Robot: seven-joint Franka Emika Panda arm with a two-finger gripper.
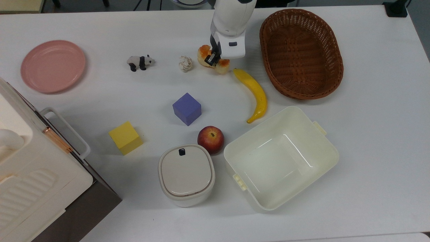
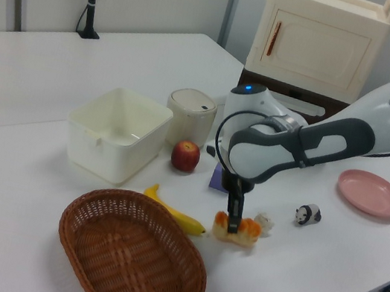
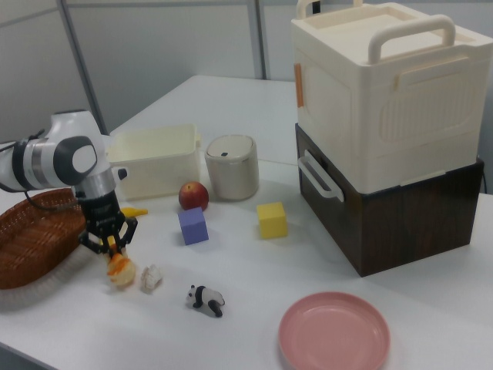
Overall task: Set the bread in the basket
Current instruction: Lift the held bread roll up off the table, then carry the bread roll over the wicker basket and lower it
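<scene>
On the white table [image 1: 369, 141], the tool [image 1: 211, 60] pinches the bread [image 1: 215, 60] — long axis slanting toward the banana [image 1: 257, 94].

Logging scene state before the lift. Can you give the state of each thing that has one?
gripper: fingers shut on the bread, at table level
bread: pinched at its middle, squeezed, not in the basket
basket: upright, empty
cream tub: upright, open, empty
lidded container: lid on
cream case: closed, stacked on a dark box
pink plate: empty
banana: lying flat, unpeeled
apple: whole, stem up
</scene>
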